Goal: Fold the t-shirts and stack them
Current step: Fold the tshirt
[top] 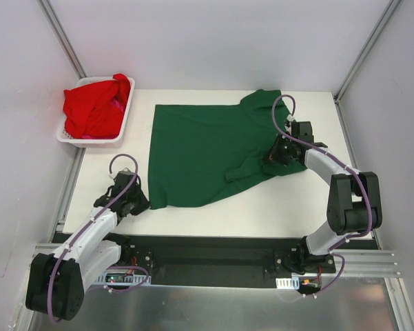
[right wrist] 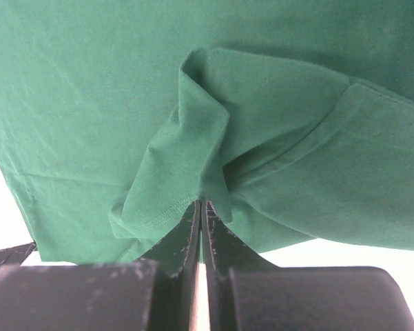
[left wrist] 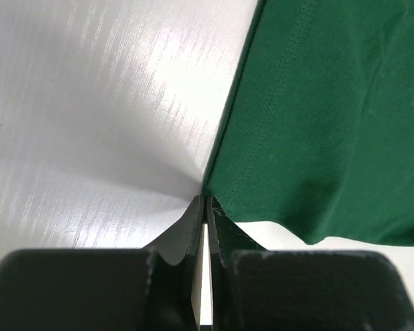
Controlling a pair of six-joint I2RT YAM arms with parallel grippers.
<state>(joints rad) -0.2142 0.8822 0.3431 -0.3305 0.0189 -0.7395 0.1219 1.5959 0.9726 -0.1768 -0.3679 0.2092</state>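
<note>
Surface [top: 213, 210], white: plain dark green cloth t-shirt [top: 200, 152] spread mostly flat at centre, one sleeve bunched on its right side. White plastic slotted basket [top: 96, 141] at far left corner, holding crumpled bright red t-shirts [top: 93, 107]. Left end effector [left wrist: 205, 200] clenched on green shirt's near left hem corner. Right end effector [right wrist: 201, 203] clenched on folded sleeve, cloth puckered at tips.
</note>
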